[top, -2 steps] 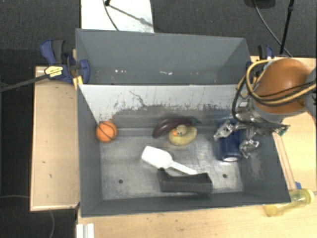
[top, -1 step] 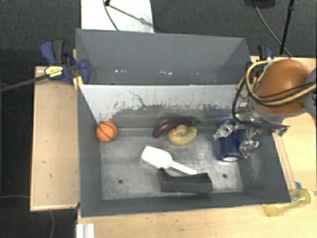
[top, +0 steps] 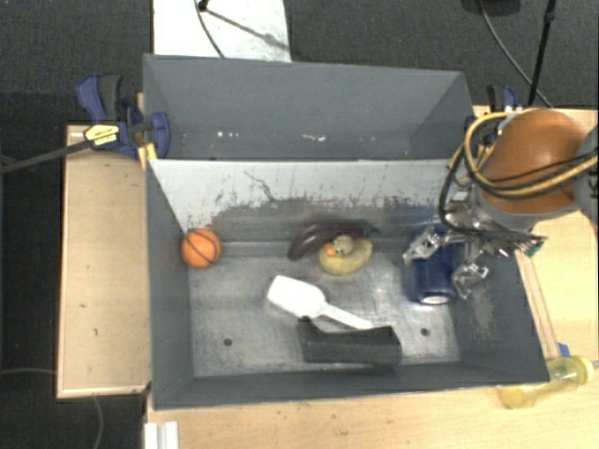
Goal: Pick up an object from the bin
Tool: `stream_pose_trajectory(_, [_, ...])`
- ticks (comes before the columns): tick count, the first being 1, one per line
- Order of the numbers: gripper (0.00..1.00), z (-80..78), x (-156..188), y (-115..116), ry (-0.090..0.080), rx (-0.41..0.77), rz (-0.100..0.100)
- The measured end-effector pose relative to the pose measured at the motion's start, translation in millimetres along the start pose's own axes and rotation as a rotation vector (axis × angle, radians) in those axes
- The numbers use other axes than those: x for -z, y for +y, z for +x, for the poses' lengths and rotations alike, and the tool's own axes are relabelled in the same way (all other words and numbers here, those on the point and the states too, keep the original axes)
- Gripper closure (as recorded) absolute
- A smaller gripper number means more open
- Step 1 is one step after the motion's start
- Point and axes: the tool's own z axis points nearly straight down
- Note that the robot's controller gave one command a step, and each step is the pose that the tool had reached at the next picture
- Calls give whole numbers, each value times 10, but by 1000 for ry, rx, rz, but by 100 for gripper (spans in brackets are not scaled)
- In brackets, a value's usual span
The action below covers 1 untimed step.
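While it hangs low at the right of the grey metal bin [top: 281, 101], the end effector [top: 447, 262] has its fingers [top: 424, 247] spread, seemingly astride a glossy dark-blue cylinder [top: 429, 284]; a flat black block [top: 348, 344] and smooth white scoop [top: 304, 299] lie to its left

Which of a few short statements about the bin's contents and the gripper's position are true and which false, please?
The gripper is over the blue cylinder at the bin's right. True.
The orange ball lies beside the blue cylinder. False: it lies at the far left, well apart.
The white scoop's handle reaches the black block. True.
The yellow toy lies in the front left corner. False: it lies mid-bin near the back wall.
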Motion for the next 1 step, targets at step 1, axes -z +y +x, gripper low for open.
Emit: stream_pose_trajectory(1, [100, -122, -5, 25, 24, -33, 3])
